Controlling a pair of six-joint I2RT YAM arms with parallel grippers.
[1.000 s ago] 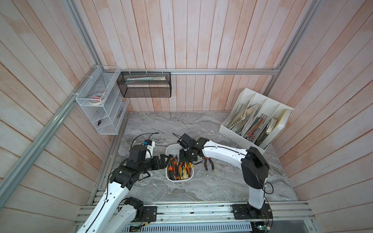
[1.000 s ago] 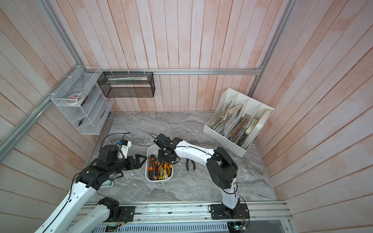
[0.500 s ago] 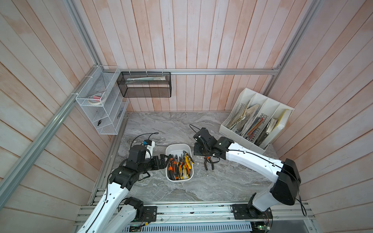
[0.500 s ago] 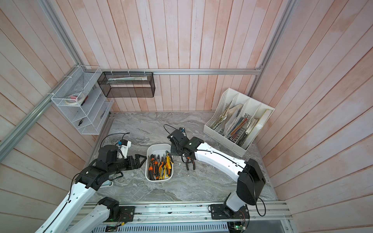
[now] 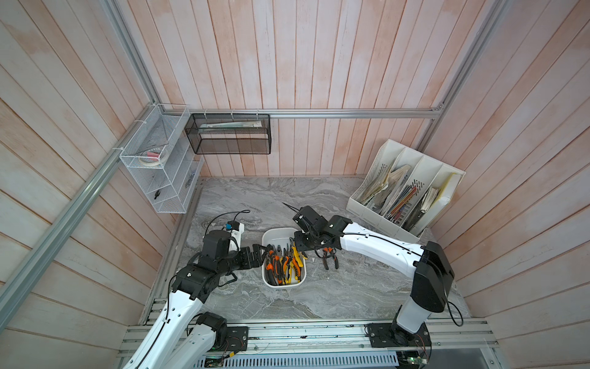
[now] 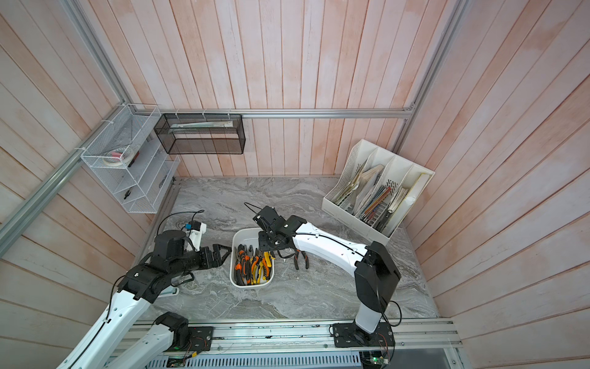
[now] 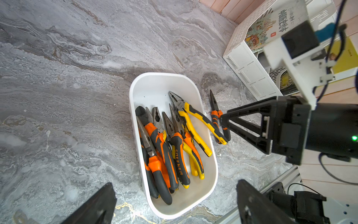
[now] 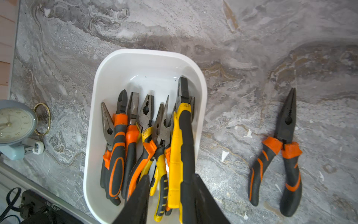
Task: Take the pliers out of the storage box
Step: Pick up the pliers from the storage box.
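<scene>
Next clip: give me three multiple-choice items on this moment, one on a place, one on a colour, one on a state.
1. Where, relative to the storage box, is the lone long-nose pliers? A inside it; B flat on the table beside it; C propped upright against it.
2. What handle colour has the overhanging pliers at the box rim? A red; B yellow-and-black; C blue.
3. The left end effector is: A open; B shut on a tool; C shut, empty.
Answers: B, it lies on marble apart from the box; B, yellow handles cross the rim; A, its fingers stand wide apart.
</scene>
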